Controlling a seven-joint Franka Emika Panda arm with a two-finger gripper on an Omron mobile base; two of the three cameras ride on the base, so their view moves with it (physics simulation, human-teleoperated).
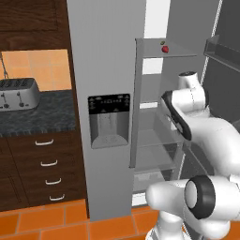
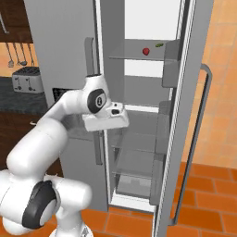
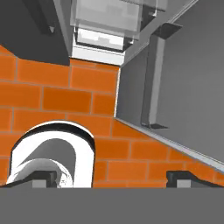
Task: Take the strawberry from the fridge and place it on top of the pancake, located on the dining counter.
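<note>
The grey fridge (image 1: 105, 61) stands with its right door (image 2: 194, 115) swung open and its dispenser door shut. The strawberry (image 1: 164, 48) sits on the upper glass shelf, and it shows again as a small red fruit (image 2: 146, 51) next to a small olive-green item (image 2: 159, 45). My hand (image 2: 106, 119) hangs in front of the open compartment, well below the strawberry's shelf and facing down. In the hand view my gripper (image 3: 113, 178) is open over the orange floor, with nothing between its fingertips (image 3: 43, 177). The pancake and the dining counter are out of view.
Lower glass shelves (image 2: 134, 162) and door bins (image 2: 164, 125) fill the fridge interior. Left of the fridge, a toaster (image 1: 18, 93) rests on a dark counter (image 1: 37, 119) above wooden drawers (image 1: 47, 164). The open door's long handle (image 2: 203, 139) sticks out on the right.
</note>
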